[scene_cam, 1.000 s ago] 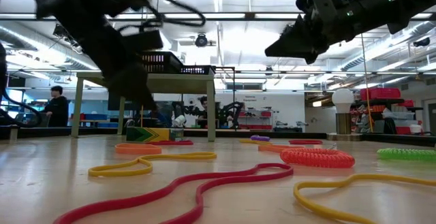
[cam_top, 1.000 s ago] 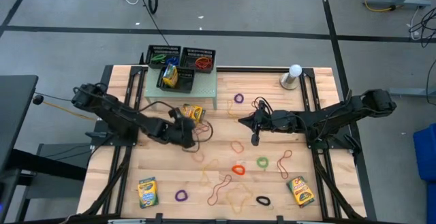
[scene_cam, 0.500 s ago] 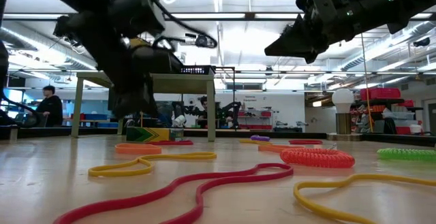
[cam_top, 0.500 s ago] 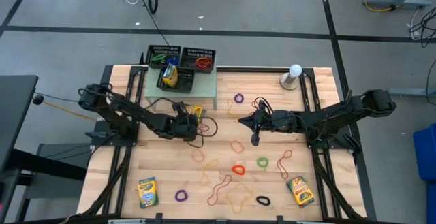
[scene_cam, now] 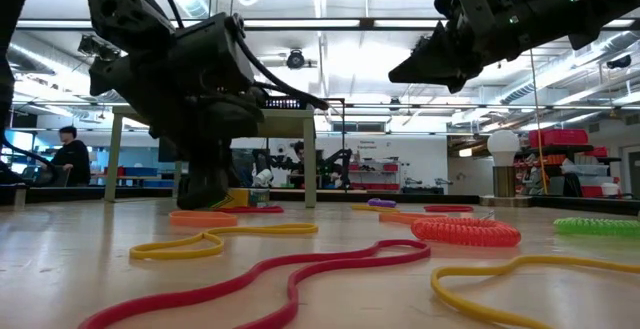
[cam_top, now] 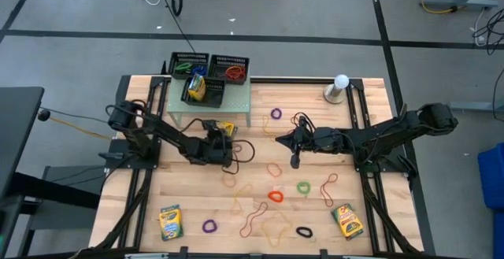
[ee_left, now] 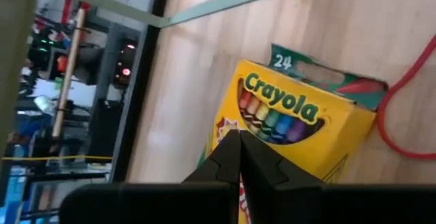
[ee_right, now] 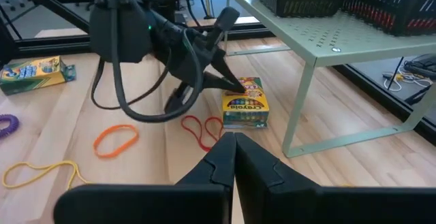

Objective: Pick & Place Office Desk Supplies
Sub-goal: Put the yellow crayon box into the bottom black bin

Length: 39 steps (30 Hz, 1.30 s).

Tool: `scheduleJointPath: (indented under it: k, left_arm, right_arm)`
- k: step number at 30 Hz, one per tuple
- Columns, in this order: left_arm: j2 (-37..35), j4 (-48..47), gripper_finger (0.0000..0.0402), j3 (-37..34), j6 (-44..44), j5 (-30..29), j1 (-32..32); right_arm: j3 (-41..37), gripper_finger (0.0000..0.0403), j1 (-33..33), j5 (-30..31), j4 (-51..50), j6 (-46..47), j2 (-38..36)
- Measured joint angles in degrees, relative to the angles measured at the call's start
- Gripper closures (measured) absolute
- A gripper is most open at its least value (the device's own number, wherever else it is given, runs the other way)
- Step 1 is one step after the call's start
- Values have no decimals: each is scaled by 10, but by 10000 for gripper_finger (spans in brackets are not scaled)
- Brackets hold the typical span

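I am working with my left claw (cam_top: 223, 139) just left of centre in the overhead frame, its tips pressed together at the crayon box (cam_top: 226, 130) lying beside the leg of the pale green shelf (cam_top: 236, 101). In my left wrist view the fingers (ee_left: 231, 159) are meeting in a point over the box's (ee_left: 293, 125) printed face, with nothing between them, so I judge I am nudging or lining up on the box and not holding it. A red rubber band (ee_right: 197, 130) is curling on the counter (cam_top: 362, 164) just beside the box, probably too close for a clean grab from that side.

My right claw (cam_top: 294, 161) is hanging above the counter right of centre, also closed and empty, waiting clear of the work so the arms are not crossing.

Other bands are lying scattered across the lower middle of the overhead frame, with two more crayon boxes near the lower left (cam_top: 170, 222) and lower right (cam_top: 346, 220). Black mesh trays (cam_top: 209, 68) on the shelf are already holding some supplies.
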Motion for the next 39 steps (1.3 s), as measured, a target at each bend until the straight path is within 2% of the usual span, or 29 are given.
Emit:
scheduleJointPath:
  k: [3,11,21,25,31,35,39]
  left_arm:
    - [-6,-2,394,0,-2,54,-1]
    - [-19,-10,394,3,-40,114,-5]
    - [-64,-134,394,60,-130,274,-38]
    - [-64,-165,381,83,-161,277,-57]
    - [-64,-201,334,104,-178,260,-49]
    - [-64,-295,316,105,-218,213,-35]
    - [-64,-385,320,103,-289,197,-20]
  right_arm:
    - [0,387,0,0,-1,0,0]
    - [0,387,0,0,-1,-1,0]
    - [0,387,2,-6,-4,-1,0]
    - [0,387,2,-8,-4,-1,0]
    - [0,387,2,-9,-4,3,0]
    - [0,387,2,-11,-5,3,0]
    - [0,387,2,-11,-5,2,0]
